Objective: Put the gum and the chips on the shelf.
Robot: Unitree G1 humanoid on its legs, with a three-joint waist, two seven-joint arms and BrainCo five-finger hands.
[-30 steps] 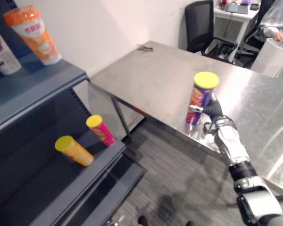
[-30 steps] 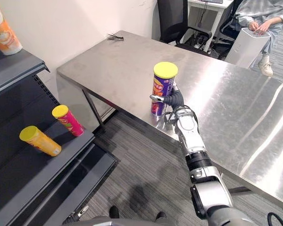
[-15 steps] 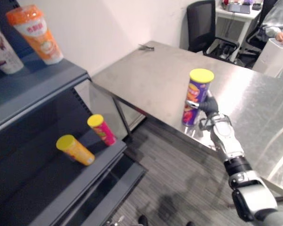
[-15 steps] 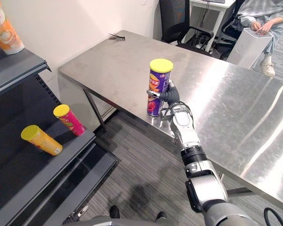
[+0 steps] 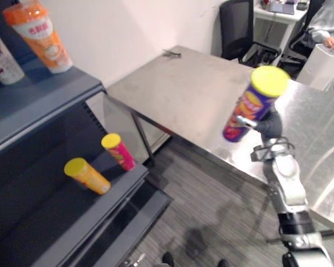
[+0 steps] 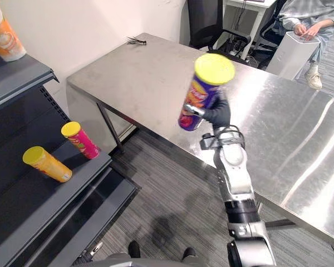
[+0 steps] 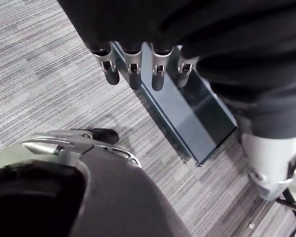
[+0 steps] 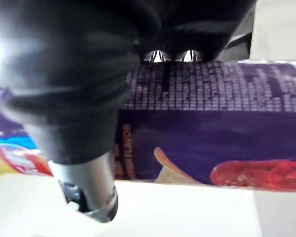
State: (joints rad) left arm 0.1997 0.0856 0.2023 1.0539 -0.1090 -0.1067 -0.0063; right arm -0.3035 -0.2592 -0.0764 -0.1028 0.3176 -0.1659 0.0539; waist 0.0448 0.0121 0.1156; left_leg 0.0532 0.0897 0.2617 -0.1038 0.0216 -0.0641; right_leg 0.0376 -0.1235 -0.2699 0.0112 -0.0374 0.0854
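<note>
A purple chips can point(image 5: 249, 110) with a yellow lid hangs tilted above the front edge of the steel table point(image 5: 181, 94). My right hand point(image 5: 270, 125) is shut on its lower half, fingers and thumb curled round it. The right wrist view has the can's purple side point(image 8: 212, 128) right against the palm. My left hand point(image 7: 134, 74) hangs low over the striped floor, its fingers straight and holding nothing. The dark grey shelf point(image 5: 50, 103) stands at the left.
On the shelf's middle board stand a yellow can point(image 5: 87, 176) and a pink can point(image 5: 118, 152). An orange cup point(image 5: 39, 36) and a white cup point(image 5: 1, 55) stand on top. A small dark object point(image 5: 171, 54) lies at the table's far corner. A person sits behind.
The chips can stood upright on the table with my right hand at it; now the hand has closed round it and lifted it, tilted, up and to the right.
</note>
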